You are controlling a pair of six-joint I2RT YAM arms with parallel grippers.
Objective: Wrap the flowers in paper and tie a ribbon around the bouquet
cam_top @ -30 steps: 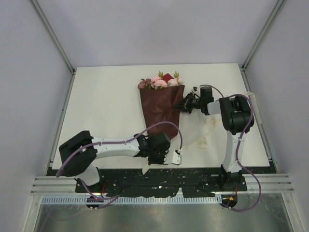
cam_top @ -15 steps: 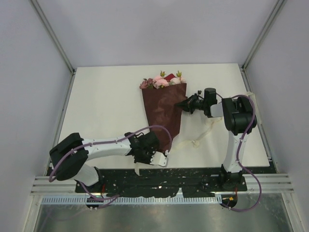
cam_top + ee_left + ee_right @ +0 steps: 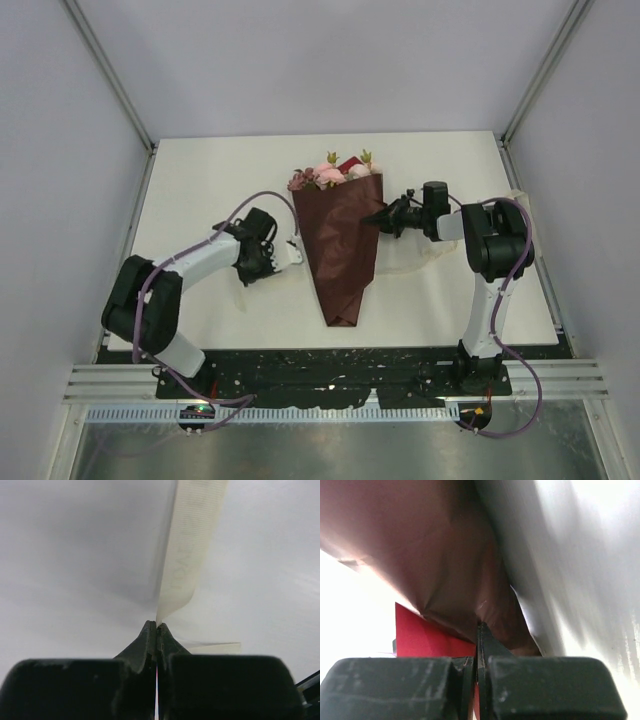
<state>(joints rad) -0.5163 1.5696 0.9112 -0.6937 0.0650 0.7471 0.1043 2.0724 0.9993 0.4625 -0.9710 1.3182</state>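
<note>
The bouquet (image 3: pixel 340 240) lay on the tabletop (image 3: pixel 200 190), wide end toward the far side, the right claw (image 3: pixel 380 216) clenched on its right paper edge, while the left claw (image 3: pixel 292 256), just beside its left edge, gripped the cream ribbon (image 3: pixel 185 555).

the top view is bright, evenly lit from above and sharp, with only faint soft shadows on the white table (image 3: pixel 220 170). the left wrist view is hazy, the ribbon (image 3: pixel 190 550) smeared by blur. the right wrist view blows out white at left, and the paper (image 3: pixel 420 545) is close and out of focus.
</note>
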